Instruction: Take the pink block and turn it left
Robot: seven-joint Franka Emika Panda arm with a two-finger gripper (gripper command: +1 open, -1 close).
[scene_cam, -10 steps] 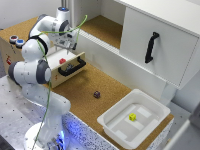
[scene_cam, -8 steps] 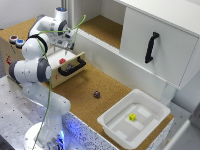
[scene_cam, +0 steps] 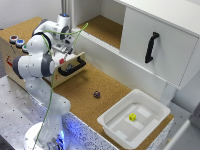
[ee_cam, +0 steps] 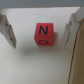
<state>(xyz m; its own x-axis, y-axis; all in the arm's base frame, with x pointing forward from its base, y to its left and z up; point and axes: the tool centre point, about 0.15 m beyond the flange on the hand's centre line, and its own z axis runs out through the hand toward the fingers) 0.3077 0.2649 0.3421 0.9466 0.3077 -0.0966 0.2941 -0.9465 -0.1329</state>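
I've got the hand (ee_cam: 40, 31) spread wide, one finger (ee_cam: 7, 30) either side of the pink block (ee_cam: 43, 34), dead centre of the wrist view on a pale surface; I've come down a little lately, I'd go further down next

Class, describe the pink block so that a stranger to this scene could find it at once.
Start at the wooden box with the black handle at the exterior view's left. The gripper hangs open over it, and between its fingers sits the pink block. It is a reddish-pink cube marked with a black N, unlike the dark block on the cork or the yellow one in the white tray.
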